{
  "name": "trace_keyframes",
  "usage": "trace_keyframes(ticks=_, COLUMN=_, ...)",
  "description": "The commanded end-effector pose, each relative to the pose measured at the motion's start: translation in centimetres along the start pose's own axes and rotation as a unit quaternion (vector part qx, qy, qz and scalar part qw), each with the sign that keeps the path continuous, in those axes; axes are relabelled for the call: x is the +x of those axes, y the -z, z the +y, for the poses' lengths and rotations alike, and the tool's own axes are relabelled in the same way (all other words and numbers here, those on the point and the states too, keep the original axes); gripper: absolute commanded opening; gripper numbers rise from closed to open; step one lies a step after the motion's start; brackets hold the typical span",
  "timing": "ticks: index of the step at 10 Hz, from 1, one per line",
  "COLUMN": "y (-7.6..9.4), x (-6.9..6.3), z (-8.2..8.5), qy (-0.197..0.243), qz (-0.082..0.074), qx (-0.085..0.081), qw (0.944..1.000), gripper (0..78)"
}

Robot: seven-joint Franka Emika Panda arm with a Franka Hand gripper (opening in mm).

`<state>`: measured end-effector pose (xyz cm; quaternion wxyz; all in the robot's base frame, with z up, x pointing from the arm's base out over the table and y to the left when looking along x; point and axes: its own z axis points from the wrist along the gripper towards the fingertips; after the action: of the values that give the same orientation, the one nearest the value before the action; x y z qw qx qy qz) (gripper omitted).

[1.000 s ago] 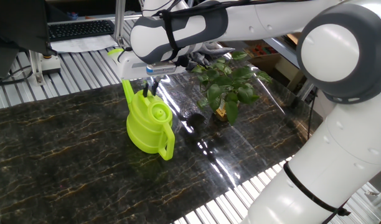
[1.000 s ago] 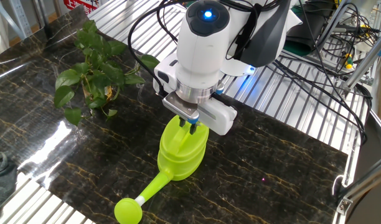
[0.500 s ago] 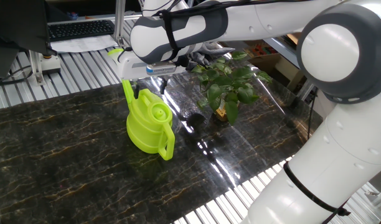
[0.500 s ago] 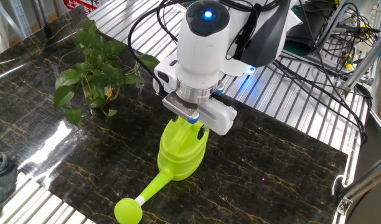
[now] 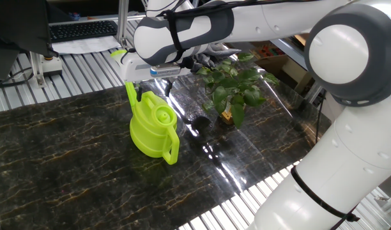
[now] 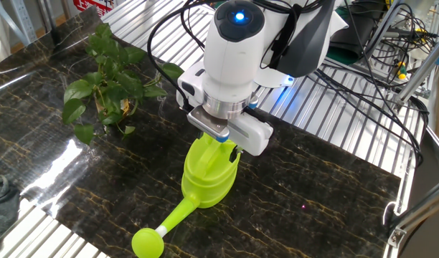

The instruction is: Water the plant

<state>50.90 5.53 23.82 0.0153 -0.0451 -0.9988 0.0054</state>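
Presently parked low over lime-green plastic watering can (image 5: pixel 152 126), upright on dark marbled worktop (image 5: pixel 61 166). End effector (image 5: pixel 154 91) spread wide, straddling can's top handle, holding nothing. Small dark-leaved plant (image 5: pixel 232 86) just beyond can, within pouring reach.

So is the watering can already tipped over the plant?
No, the watering can stands upright on the table, apart from the plant.

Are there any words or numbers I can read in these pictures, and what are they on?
None can be read.
Red sign at the top edge: white marks, cut off and too blurred.
Yellow-orange tag at the plant base: too small.
Keyboard keys: too small.
Watering can: no writing visible.
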Motion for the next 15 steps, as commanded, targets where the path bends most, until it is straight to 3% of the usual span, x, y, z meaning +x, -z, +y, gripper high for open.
trace_keyframes(ticks=1, y=-2.4, x=-0.7, z=1.3, qy=0.061, qz=0.001, qx=0.001, qw=0.9981, gripper=77.4)
trace_keyframes(ticks=8, y=-2.8, x=-0.8, z=0.5, qy=0.074, qz=0.006, qx=0.001, qw=0.9972, gripper=77.4)
trace_keyframes(ticks=10, y=-3.5, x=-1.3, z=-1.1, qy=0.089, qz=0.011, qx=-0.013, qw=0.9959, gripper=77.4)
trace_keyframes(ticks=15, y=-3.5, x=-1.2, z=-1.0, qy=0.094, qz=0.019, qx=-0.019, qw=0.9952, gripper=77.4)
